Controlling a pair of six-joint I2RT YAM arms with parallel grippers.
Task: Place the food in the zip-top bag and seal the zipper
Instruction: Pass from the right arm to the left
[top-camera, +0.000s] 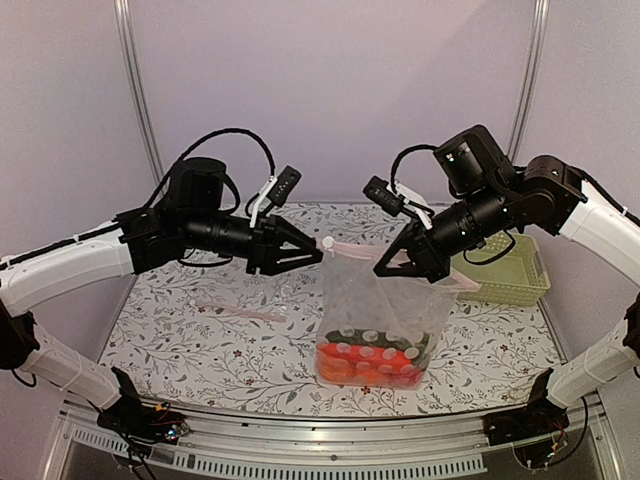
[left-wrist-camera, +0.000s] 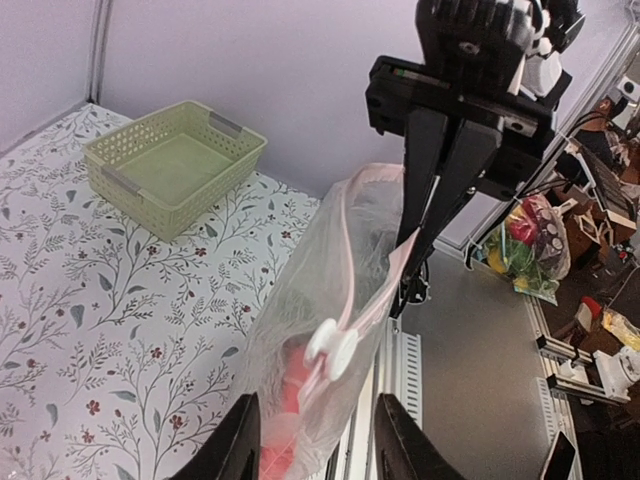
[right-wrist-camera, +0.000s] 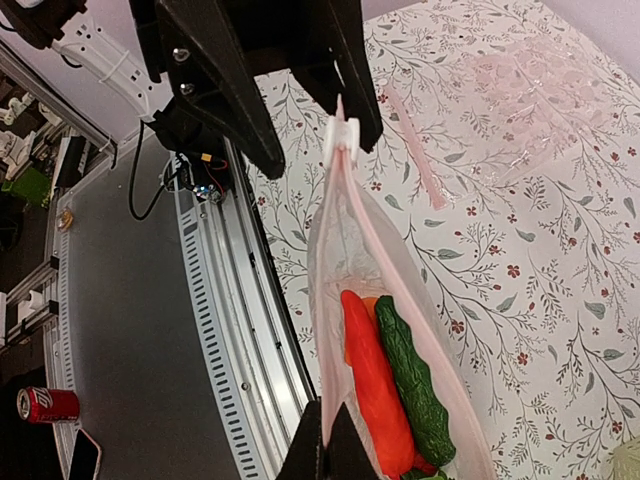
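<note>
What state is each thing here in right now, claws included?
zip-top bag: hanging upright, mouth open.
zipper: unsealed, slider at the left gripper's end.
food: inside, at the bottom.
left gripper: open, astride the slider.
right gripper: shut on the bag's top edge.
basket: empty.
spare bag: lying flat, empty.

One camera looks down from behind; both wrist cameras face each other closely across the shared zip-top bag (top-camera: 385, 300).
</note>
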